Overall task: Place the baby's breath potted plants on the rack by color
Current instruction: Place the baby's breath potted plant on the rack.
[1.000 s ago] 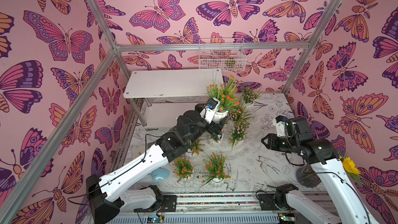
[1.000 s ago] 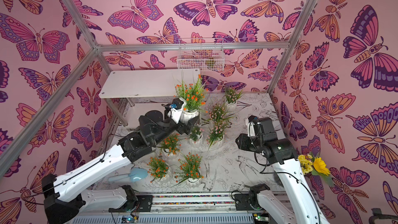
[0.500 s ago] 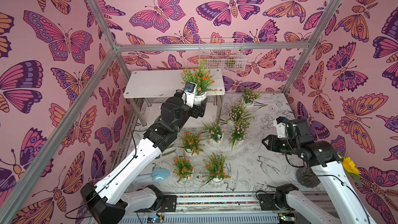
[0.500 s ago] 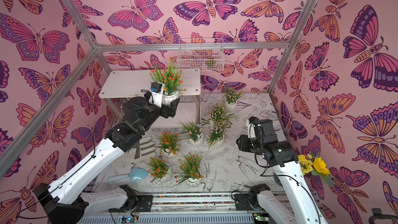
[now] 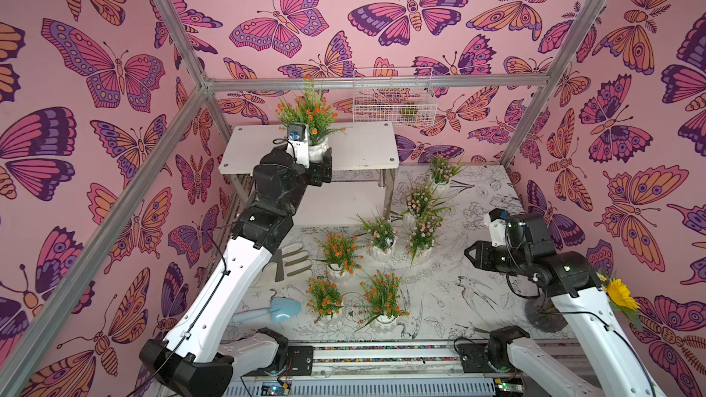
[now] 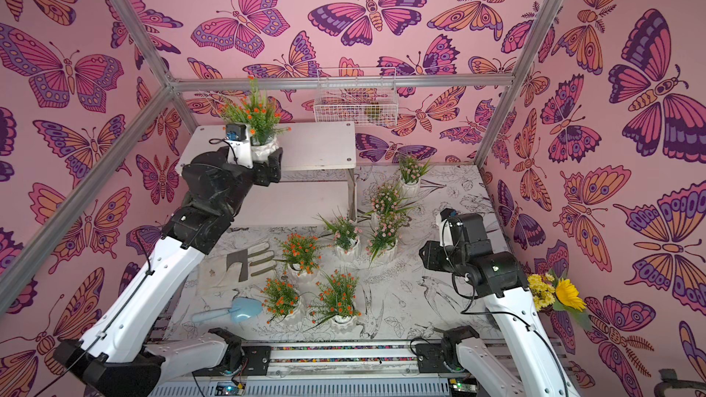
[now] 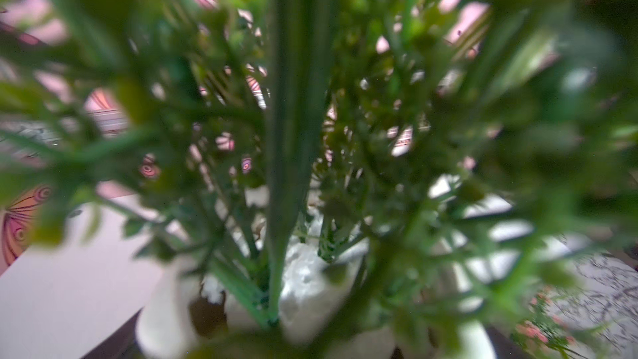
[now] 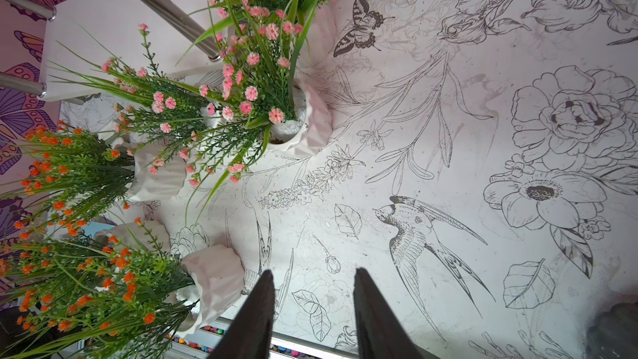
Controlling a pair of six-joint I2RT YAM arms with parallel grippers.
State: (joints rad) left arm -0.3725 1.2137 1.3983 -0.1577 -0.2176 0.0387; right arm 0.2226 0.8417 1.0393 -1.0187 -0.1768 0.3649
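- Up over the top shelf of the rack (image 5: pixel 363 143) (image 6: pixel 317 147): left pincer (image 5: pixel 318 160) (image 6: pixel 266 162), closed around the white pot (image 5: pixel 319 147) of one orange plant (image 5: pixel 309 112) (image 6: pixel 258 112).
- Holds that plant upright, green sprigs and orange flowers poking up above the pincer.
- Resting on the shelf or just over it: cannot tell.
- Right up against the left wrist camera: blurry green sprigs, with the white pot (image 7: pixel 303 288) down among them.
- Back behind the left pincer and lower down, on the table (image 5: pixel 458 299): three more orange plants (image 5: pixel 340 250) (image 5: pixel 324 297) (image 5: pixel 382 295), all standing up, well apart from the pincer.
- Between the two pincers, nearer the right one: four pink plants (image 5: pixel 420 200) (image 8: pixel 255 63), close together, just beside a shiny leg (image 8: pixel 162 10) of the rack.
- Over the table, well away from the rack: right pincer (image 5: pixel 468 253) (image 8: pixel 312 274), partly open, two dark fingers (image 8: pixel 255 305) apart, nothing between them.
- Points toward the plants on the table, touching none.
- Below the left arm, far behind its pincer: a glove (image 5: pixel 294 261) and a blue scoop (image 5: pixel 284 309), flat on the table.
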